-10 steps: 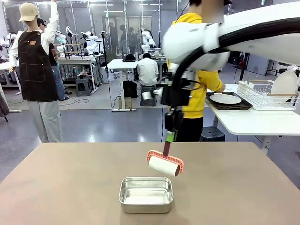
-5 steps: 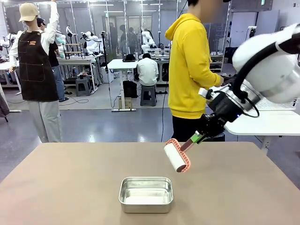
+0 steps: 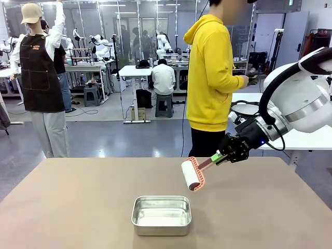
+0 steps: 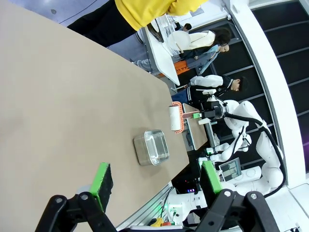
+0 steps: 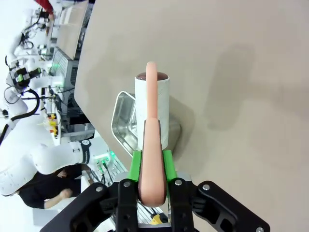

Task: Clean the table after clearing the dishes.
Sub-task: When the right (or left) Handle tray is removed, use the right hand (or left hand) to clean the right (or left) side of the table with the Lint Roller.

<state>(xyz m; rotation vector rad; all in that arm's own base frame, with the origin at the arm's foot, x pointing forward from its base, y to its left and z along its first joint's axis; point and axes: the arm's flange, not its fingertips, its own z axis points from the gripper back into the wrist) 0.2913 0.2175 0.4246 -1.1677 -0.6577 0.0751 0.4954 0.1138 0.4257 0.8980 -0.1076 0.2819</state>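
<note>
Wiping step: right jaws clamp the lint roller point(image 3: 191, 175) above the worktop point(image 3: 78, 197), left jaws apart; next, lower it flat.

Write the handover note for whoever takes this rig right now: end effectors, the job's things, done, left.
Right end effector: shut on the handle of the lint roller, held in the air over the table, beyond the pan.
Left end effector: open, empty, above the table.
Dishes: one plate sits on the white side table behind the person.
Done: dishes off the table.
Left: roll the table top; the pan sits on it.
</note>
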